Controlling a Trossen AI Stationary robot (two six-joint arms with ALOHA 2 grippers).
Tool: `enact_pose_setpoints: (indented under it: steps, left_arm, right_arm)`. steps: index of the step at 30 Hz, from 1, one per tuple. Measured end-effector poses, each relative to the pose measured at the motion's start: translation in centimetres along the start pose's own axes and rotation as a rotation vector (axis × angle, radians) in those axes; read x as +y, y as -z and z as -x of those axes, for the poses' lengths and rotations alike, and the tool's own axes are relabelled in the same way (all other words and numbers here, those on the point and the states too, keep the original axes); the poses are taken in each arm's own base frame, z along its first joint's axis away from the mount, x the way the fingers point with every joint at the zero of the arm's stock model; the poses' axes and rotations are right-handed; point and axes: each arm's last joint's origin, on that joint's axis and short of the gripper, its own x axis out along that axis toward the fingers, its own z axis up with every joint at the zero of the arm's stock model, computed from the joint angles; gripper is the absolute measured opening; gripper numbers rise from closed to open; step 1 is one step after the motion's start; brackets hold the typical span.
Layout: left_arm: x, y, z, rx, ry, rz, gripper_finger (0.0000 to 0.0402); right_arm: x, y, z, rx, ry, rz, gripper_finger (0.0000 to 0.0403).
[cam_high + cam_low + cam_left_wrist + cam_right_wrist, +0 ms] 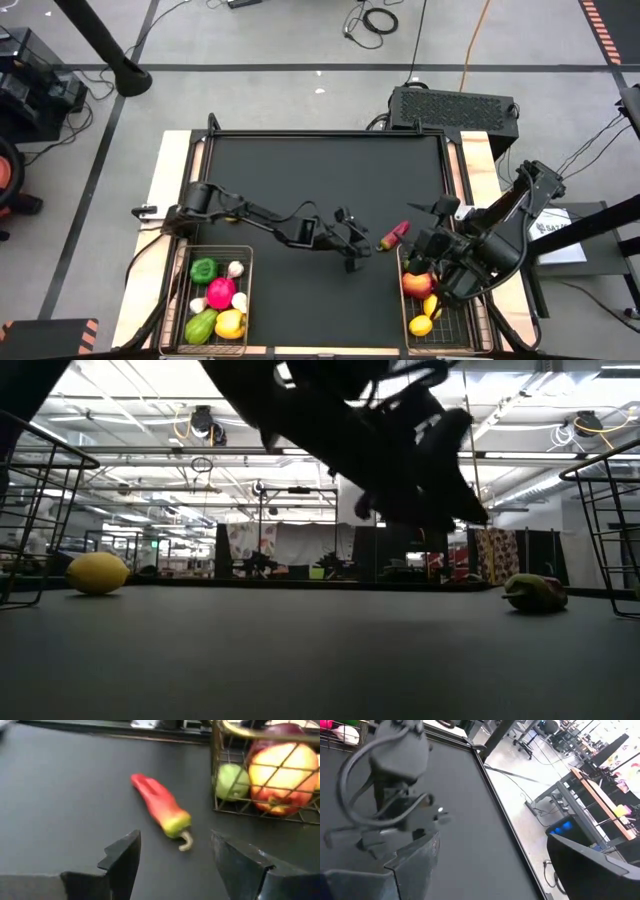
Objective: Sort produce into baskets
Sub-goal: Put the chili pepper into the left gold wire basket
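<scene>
A red chili (160, 810) with a green stem end lies flat on the black mat (320, 180), just left of the right basket (478, 330). My left gripper (175, 842) is open close before the chili's stem end, touching nothing; in the high view it (360, 252) sits left of the chili (393, 235). The right basket (218, 775) holds a red-yellow apple (280, 775) and a lime (231, 781). My right gripper (442, 272) hovers open above that basket. The left basket (178, 300) holds peppers, garlic and other produce.
The two wire baskets stand at the near corners of the mat, with mat between and behind them. In the low view a lemon (97, 572) shows at the left and the chili (537, 592) at the right. A black box (455, 105) stands beyond the far right corner.
</scene>
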Motion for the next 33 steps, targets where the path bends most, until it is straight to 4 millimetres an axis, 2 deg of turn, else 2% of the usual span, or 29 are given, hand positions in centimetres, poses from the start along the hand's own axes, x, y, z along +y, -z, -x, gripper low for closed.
enact_pose_setpoints:
  steps: [10,16,21,24,33]
  left_arm:
    - [-0.8,2.8,-3.6,0.055,0.085,0.010,0.0244]
    - [-0.3,2.7,-4.6,0.036,0.084,0.025,0.0244]
    - [-0.1,3.3,-5.6,0.052,0.154,0.030,0.0242]
    - [0.1,4.5,-6.6,0.071,0.153,0.026,0.0229]
    - [0.1,4.8,-7.6,0.045,0.146,0.025,0.0167]
  right_arm:
    - [0.0,0.0,0.0,0.001,0.000,0.004,0.0356]
    - [0.0,0.0,0.0,0.001,-0.001,0.003,0.0356]
    - [0.0,0.0,0.0,-0.003,0.004,0.004,0.0356]
    - [0.0,0.0,0.0,-0.011,0.010,0.005,0.0356]
    - [0.0,0.0,0.0,-0.011,0.011,0.007,0.0356]
